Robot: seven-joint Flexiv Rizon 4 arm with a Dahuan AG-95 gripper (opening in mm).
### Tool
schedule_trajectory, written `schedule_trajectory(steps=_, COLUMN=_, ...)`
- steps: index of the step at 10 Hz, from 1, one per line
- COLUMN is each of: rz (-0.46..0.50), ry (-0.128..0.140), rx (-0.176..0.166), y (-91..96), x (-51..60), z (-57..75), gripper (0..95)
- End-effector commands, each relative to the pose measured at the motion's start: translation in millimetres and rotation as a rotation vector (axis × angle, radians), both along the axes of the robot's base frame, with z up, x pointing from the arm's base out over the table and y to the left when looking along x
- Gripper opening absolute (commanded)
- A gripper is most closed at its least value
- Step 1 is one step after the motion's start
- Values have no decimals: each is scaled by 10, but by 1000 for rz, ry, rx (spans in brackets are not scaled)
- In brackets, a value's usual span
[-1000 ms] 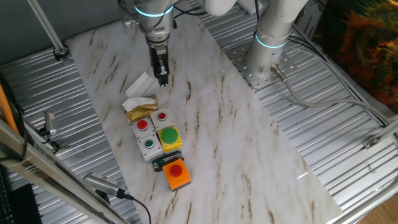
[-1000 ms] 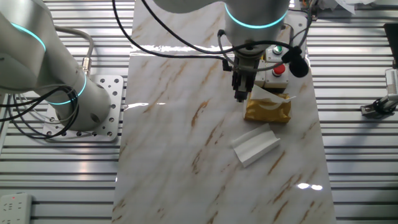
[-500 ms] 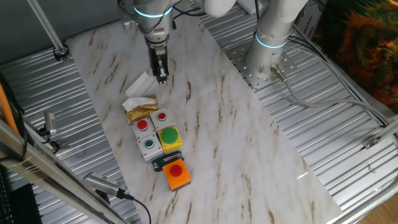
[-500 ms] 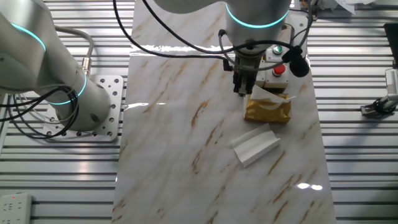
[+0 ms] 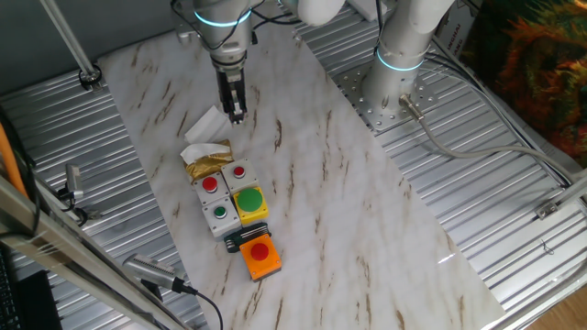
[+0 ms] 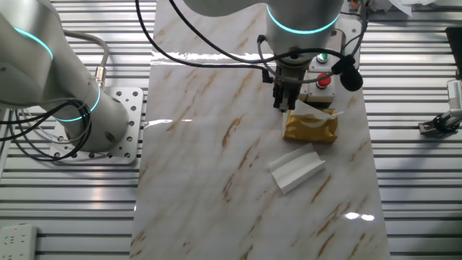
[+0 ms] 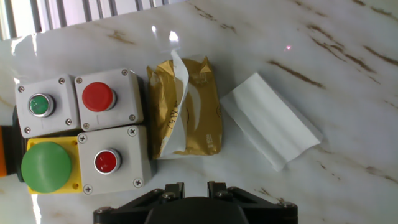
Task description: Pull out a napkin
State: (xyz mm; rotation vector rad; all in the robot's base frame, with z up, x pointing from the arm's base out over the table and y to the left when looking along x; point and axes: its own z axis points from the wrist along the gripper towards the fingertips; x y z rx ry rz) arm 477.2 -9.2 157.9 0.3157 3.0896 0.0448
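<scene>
One napkin (image 7: 270,120) is recorded as already free of the gold foil packet (image 7: 188,107): a folded white sheet, lying flat on the marble tabletop (image 6: 209,144), near the packet on the side away from the button boxes and not touching it. A second white sheet (image 7: 178,74) is seen standing out of the packet's slit, creased and partly raised.

Step in hand, as judged: the pull is finished and the sheet set down; the arm is placed above the packet, seemingly in retreat or at rest. Little is called for next beyond a clear lift away from the packet without brushing the protruding sheet; should another sheet be wanted, a descent onto that raised edge and a pinch would be required.

Gripper (image 6: 282,105): held above the tabletop just beside the packet, on its side away from the loose napkin in the other fixed view. Its fingers appear drawn close together, with at most a narrow gap between them; nothing is held and nothing is touched.

Three grey button boxes (image 7: 81,130) and a yellow one are listed touching or just beside the packet, opposite the napkin. An orange unit (image 5: 260,257) is placed beyond them, farther from the packet.
</scene>
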Motion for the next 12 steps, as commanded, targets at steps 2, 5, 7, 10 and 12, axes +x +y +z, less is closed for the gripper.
schedule_trajectory(steps=2, rz=-27, ry=12, rx=-5, y=-5, x=147, z=11, gripper=0)
schedule_trajectory(steps=5, rz=-32, ry=53, rx=-15, y=-2, x=228, z=7, gripper=0)
schedule_trajectory(steps=7, rz=109, ry=41, rx=-36, y=-2, x=228, z=-2, gripper=0)
schedule_trajectory(steps=10, rz=179, ry=40, rx=-33, y=-2, x=227, z=-2, gripper=0)
schedule_trajectory(steps=12, rz=182, ry=35, rx=-18, y=-2, x=227, z=-2, gripper=0)
